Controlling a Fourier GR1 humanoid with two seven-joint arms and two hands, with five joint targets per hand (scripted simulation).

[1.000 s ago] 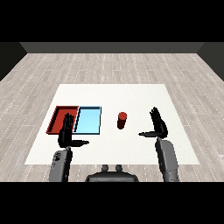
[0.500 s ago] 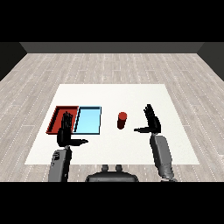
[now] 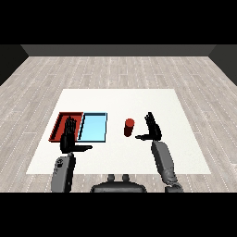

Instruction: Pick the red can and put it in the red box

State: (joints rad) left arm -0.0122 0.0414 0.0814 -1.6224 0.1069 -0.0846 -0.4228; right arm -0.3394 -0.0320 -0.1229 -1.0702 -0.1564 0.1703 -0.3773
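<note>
The red can (image 3: 129, 127) stands upright on the white table (image 3: 139, 102), just right of the two trays. My right hand (image 3: 152, 128) is open a little to the can's right, fingers straight and thumb pointing toward the can, a small gap between them. The red tray (image 3: 60, 121) lies at the left, with the light blue tray (image 3: 94, 127) beside it. My left hand (image 3: 70, 137) is open with straight fingers over the near edge of the red tray, partly covering it.
Both grey forearms come up from the lower corners. The table's near edge runs beneath the forearms, and wooden floor surrounds the table.
My right hand has moved left toward the red can, narrowing the gap. The left hand and the can have stayed put.
</note>
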